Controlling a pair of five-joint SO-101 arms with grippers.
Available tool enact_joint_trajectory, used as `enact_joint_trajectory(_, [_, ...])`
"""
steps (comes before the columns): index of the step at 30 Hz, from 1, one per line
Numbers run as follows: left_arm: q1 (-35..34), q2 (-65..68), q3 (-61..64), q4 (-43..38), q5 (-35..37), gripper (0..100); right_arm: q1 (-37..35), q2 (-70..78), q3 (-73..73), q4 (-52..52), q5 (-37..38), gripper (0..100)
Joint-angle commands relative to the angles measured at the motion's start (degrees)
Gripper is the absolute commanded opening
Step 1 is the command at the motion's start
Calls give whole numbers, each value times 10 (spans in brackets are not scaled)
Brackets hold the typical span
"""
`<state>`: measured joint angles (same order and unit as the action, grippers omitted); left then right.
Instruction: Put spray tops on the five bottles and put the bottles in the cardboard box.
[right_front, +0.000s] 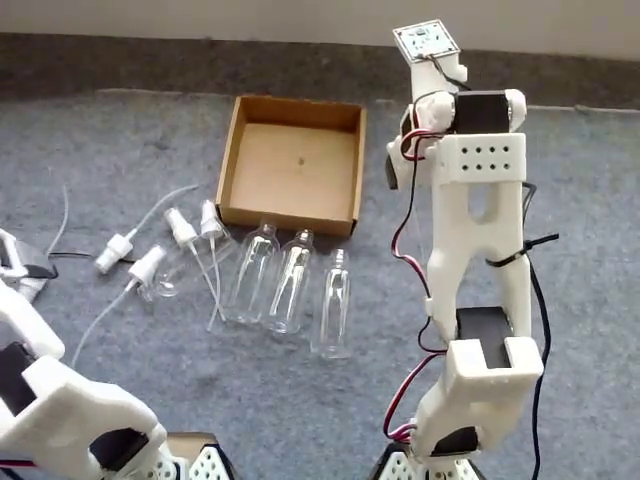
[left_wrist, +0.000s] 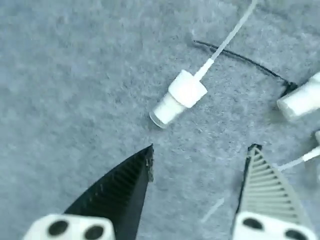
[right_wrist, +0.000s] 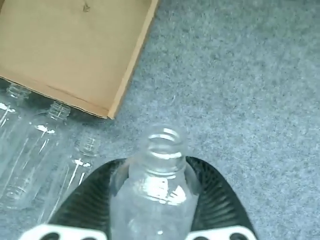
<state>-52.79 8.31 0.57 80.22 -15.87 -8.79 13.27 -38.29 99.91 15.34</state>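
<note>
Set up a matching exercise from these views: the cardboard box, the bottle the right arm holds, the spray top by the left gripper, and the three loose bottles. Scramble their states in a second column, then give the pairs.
1. cardboard box
2. held bottle
3. spray top
4. three loose bottles

A. lying side by side on the carpet near the box
B. on the carpet ahead of the open left gripper
C. empty
D. uncapped, clamped in the right gripper

Pairs: 1-C, 2-D, 3-B, 4-A
</note>
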Motion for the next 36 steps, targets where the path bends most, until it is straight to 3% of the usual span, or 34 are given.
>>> enact_joint_trajectory(1, [-5, 13, 7, 7, 278, 275, -7, -34, -27, 10, 1, 5])
enact_joint_trajectory(4, [-5, 40, 0, 3, 367, 275, -9, -35, -13, 11, 1, 5])
enact_joint_trajectory(9, [-6, 91, -5, -78, 419, 274, -15, -35, 20, 11, 3, 5])
enact_joint_trajectory(19, [-12, 108, -5, -127, 428, 274, -17, -35, 23, 10, 4, 5])
enact_joint_trajectory(23, [-16, 107, -4, -127, 471, 274, -17, -35, 23, 10, 4, 5])
enact_joint_trajectory(36, [11, 109, 36, -140, 470, 274, -17, -35, 23, 10, 3, 5])
